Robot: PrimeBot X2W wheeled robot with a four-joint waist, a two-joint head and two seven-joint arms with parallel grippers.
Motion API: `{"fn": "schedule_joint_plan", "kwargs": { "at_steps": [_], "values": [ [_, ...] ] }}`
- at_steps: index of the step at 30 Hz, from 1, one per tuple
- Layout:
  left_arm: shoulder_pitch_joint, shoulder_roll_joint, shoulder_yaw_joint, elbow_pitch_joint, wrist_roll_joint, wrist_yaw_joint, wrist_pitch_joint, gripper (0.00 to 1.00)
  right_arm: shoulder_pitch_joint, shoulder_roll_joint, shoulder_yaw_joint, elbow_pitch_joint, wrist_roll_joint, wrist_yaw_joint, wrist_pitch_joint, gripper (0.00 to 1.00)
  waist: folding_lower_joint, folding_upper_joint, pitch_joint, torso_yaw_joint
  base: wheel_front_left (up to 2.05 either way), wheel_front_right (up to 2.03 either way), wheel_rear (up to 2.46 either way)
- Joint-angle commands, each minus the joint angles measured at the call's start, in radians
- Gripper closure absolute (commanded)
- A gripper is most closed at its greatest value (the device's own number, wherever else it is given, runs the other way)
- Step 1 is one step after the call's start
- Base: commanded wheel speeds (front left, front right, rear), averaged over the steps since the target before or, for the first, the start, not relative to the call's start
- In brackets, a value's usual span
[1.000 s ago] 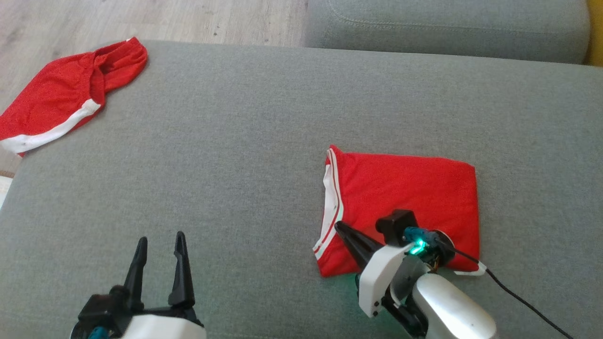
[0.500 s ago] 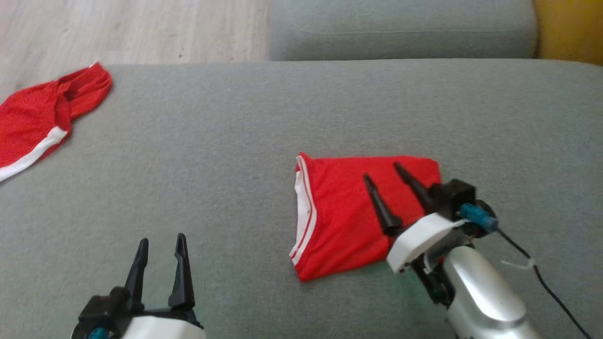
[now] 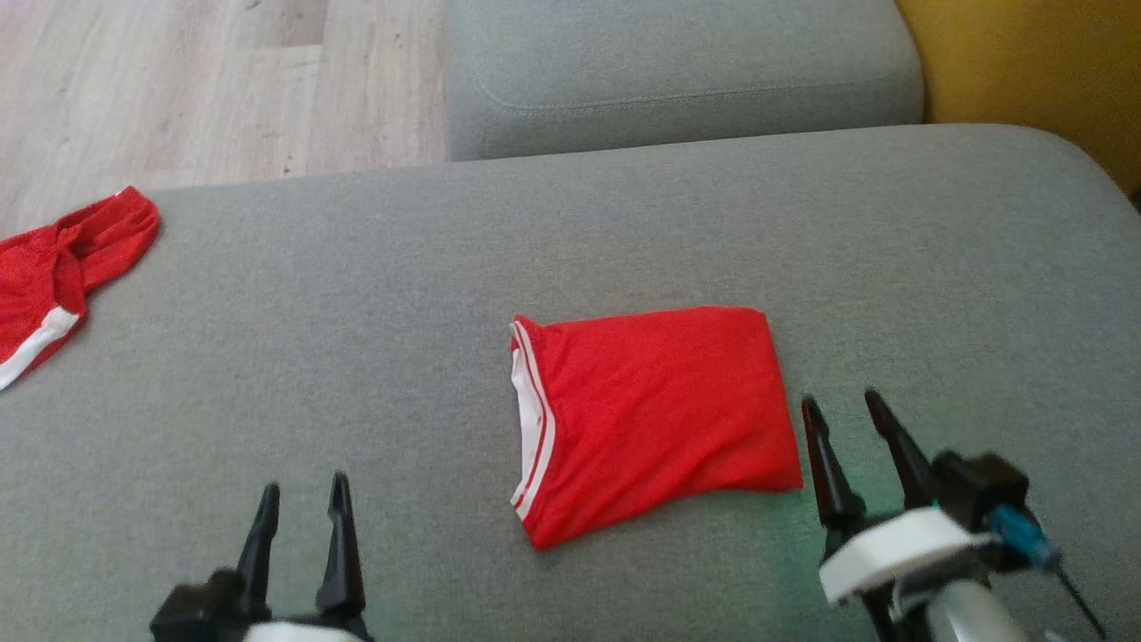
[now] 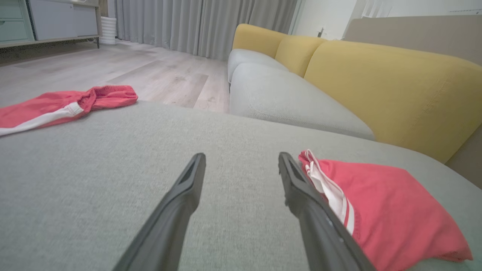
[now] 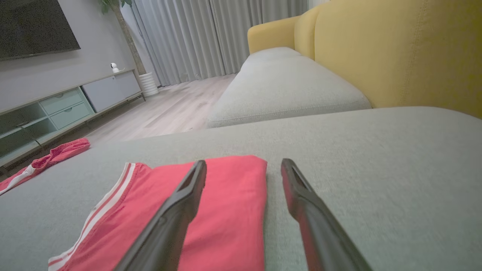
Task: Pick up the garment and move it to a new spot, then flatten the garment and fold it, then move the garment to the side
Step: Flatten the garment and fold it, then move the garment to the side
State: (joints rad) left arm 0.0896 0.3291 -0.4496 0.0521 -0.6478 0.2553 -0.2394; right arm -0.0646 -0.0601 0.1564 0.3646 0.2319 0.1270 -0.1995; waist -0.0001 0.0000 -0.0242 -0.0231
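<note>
Back off the cloth comes our right gripper (image 3: 839,399): a second ago it was pinched shut at the near edge of the folded garment (image 3: 655,415); now its fingers stand apart, holding nothing, just off that garment's 4 o'clock corner. Our left gripper (image 3: 304,483), at 7 o'clock in the head view, is spread wide and empty too, over bare seat cushion (image 3: 357,312). We note the folded garment flat at mid-cushion, about 1 o'clock of us, white-striped hem toward 9 o'clock. Second red garment (image 3: 53,276) lies crumpled at the cushion's 10 o'clock edge, well apart.

Risk, as we judge it: fold looks done, the sideways move may remain. A pinch on the top layer alone, or a right-finger sweep toward 9 o'clock, would drag layers and open the fold.

Also changed: the head view has swung, so the garments' slide across it is our camera's, not theirs.
</note>
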Motion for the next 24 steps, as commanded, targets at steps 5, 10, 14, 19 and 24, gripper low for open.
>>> {"fn": "schedule_joint_plan", "kwargs": {
  "at_steps": [5, 10, 14, 19, 24],
  "values": [
    [0.026, 0.019, 0.057, -0.017, -0.003, 0.006, -0.016, 0.00, 0.047, 0.010, 0.010, -0.070, -0.022, 0.004, -0.008, 0.00, 0.0001, 0.0000, -0.009, -0.008, 0.00, 0.00, 0.00],
    [0.042, 0.018, 0.059, -0.018, 0.006, 0.009, -0.018, 0.00, 0.069, 0.010, -0.008, -0.096, -0.037, 0.004, -0.003, 0.00, 0.0001, 0.0000, -0.013, 0.002, 0.00, 0.00, 0.00],
    [0.036, 0.013, 0.049, -0.017, 0.015, 0.010, -0.018, 0.00, 0.074, 0.010, -0.020, -0.114, -0.046, 0.004, 0.004, 0.00, 0.0001, 0.0000, -0.012, 0.015, 0.00, 0.00, 0.00],
    [0.031, 0.012, 0.045, -0.017, 0.018, 0.012, -0.018, 0.00, 0.078, 0.010, -0.024, -0.123, -0.049, 0.004, 0.010, 0.00, 0.0001, 0.0000, -0.009, 0.023, 0.00, 0.00, 0.00],
    [0.029, 0.013, 0.043, -0.018, 0.018, 0.015, -0.016, 0.00, 0.080, 0.010, -0.026, -0.125, -0.049, 0.004, 0.015, 0.00, 0.0001, 0.0000, -0.008, 0.026, 0.00, 0.00, 0.00]
  ]
}}
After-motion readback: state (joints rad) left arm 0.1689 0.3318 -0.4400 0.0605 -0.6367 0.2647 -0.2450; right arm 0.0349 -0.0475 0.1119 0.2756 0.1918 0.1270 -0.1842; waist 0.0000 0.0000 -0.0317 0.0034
